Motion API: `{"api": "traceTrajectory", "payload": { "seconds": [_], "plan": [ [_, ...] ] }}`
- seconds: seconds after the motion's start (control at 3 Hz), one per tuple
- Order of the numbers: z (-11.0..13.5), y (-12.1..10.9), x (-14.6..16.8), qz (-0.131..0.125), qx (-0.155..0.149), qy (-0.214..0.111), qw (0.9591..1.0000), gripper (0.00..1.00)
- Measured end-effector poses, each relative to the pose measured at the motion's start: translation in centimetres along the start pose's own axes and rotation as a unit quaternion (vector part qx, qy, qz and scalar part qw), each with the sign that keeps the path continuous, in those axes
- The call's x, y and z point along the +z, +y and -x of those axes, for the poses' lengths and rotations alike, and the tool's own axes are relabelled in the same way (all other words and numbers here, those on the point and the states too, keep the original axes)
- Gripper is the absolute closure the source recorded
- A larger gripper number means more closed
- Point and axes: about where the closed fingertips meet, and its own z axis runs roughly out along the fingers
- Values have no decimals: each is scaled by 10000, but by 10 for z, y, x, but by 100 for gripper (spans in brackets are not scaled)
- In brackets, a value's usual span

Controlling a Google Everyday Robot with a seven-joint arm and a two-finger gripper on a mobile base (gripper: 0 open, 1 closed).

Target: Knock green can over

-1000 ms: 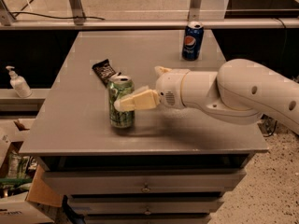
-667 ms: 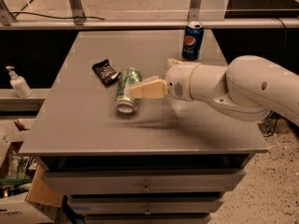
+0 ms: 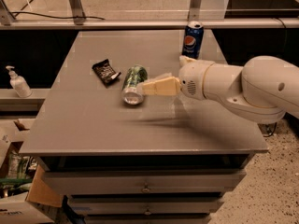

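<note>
The green can (image 3: 134, 84) lies on its side on the grey table (image 3: 93, 125), a little left of centre. Its silver bottom faces the table's front edge and its green body points toward the back. My gripper (image 3: 148, 87), cream-coloured on a white arm, reaches in from the right. Its tip is right beside the can's right side, at or very near contact, and it holds nothing.
A small black snack wrapper (image 3: 105, 72) lies just left of the can. A blue Pepsi can (image 3: 192, 39) stands upright near the back right edge, behind my arm. A sanitizer bottle (image 3: 17, 83) stands on a low ledge at the left. Boxes (image 3: 14, 171) sit on the floor at lower left.
The green can stood upright against my gripper a second ago, then tipped, and now lies on its side. My gripper has drawn a little to the right.
</note>
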Motion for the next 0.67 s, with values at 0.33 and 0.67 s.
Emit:
{"api": "traceTrajectory", "payload": {
  "seconds": [0.33, 0.67],
  "plan": [
    [-4, 0, -14, 179, -140, -64, 9997, 0],
    [-6, -1, -30, 443, -335, -143, 9984, 0]
  ]
}}
